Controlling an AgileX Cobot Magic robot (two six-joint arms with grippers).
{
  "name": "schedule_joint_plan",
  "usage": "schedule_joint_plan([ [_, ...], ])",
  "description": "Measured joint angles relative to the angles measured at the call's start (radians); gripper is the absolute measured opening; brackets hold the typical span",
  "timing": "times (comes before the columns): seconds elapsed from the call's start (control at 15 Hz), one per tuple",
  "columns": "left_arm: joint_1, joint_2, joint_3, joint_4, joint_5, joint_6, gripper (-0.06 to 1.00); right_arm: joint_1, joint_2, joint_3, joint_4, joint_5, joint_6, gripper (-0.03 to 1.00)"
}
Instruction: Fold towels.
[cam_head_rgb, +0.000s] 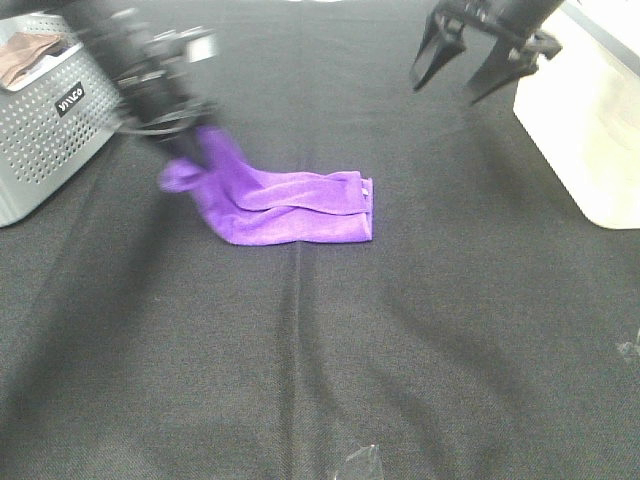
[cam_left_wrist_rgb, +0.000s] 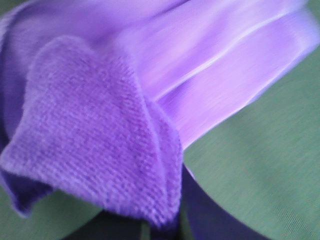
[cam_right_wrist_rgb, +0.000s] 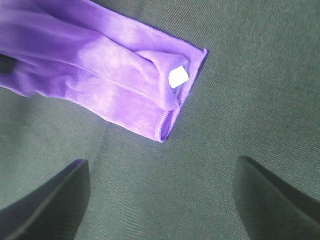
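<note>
Left pincer (cam_head_rgb: 185, 135) clamped on raised left end of purple terry towel (cam_head_rgb: 290, 210), centre-left on black cloth (cam_head_rgb: 400, 350) | right pincer (cam_head_rgb: 445, 95) wide open, empty, far right | risk: your one-end pull may drag layers apart.

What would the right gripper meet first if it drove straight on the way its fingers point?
Probably the bare black tablecloth, just short of the purple towel; depth is unclear.

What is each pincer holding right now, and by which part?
The left pincer grips the purple towel by its raised end, the one nearest the grey basket. The right pincer is open and holds nothing.
</note>
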Motion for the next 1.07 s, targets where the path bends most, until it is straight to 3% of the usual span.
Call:
schedule_joint_plan([
  [0.4, -0.133, 0.191, -0.260, 0.011, 0.003, -0.089, 0.05, 0.000, -0.047, 0.000, 0.000, 0.001, 0.005, 0.75],
  [0.53, -0.159, 0.232, -0.300, -0.011, 0.002, -0.154, 0.21, 0.000, -0.056, 0.000, 0.000, 0.001, 0.006, 0.75],
  [0.67, -0.173, 0.245, -0.302, -0.132, -0.052, -0.173, 0.56, 0.000, -0.066, 0.000, 0.000, 0.001, 0.008, 0.75],
  [0.73, -0.179, 0.245, -0.304, -0.213, -0.094, -0.157, 0.66, 0.000, -0.071, 0.000, 0.000, 0.001, 0.012, 0.75],
  [0.8, -0.186, 0.245, -0.307, -0.317, -0.131, -0.107, 0.70, 0.000, -0.076, 0.000, 0.000, 0.001, 0.016, 0.75],
  [0.93, -0.191, 0.245, -0.308, -0.450, -0.154, -0.016, 0.72, 0.000, -0.078, 0.000, 0.000, 0.001, 0.022, 0.75],
  [1.07, -0.185, 0.245, -0.316, -0.476, -0.135, 0.004, 0.72, 0.000, -0.078, 0.000, 0.000, 0.001, 0.022, 0.75],
])
